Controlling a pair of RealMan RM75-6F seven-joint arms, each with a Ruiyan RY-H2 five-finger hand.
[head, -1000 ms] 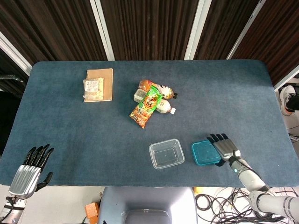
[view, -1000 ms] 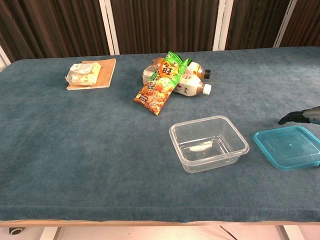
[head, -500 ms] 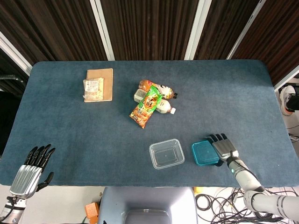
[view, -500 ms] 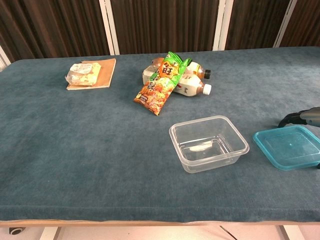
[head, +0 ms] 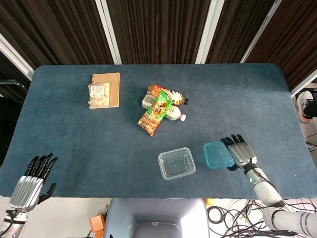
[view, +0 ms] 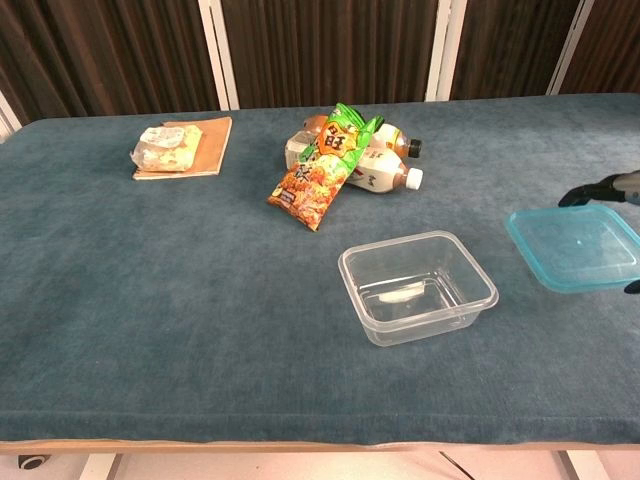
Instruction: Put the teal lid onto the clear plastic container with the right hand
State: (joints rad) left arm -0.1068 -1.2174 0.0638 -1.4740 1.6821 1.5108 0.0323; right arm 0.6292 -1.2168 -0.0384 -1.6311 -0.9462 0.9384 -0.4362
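The teal lid (head: 216, 154) (view: 574, 246) is lifted off the table, tilted, to the right of the clear plastic container (head: 176, 163) (view: 417, 285). My right hand (head: 238, 151) grips it at its right edge; in the chest view only its dark fingertips (view: 585, 193) show at the frame's right border. The container stands open and empty near the table's front edge. My left hand (head: 33, 179) hangs off the front left corner of the table with its fingers spread, holding nothing.
A pile of drink bottles (head: 171, 104) and a snack bag (head: 155, 113) lies mid-table behind the container. A brown notebook with a wrapped snack (head: 104, 90) sits at the back left. The blue table cloth (head: 89, 144) ends close in front of the container.
The right hand has taken hold of the teal lid and raised it off the cloth, a little up and back. The left hand and the container have not moved.
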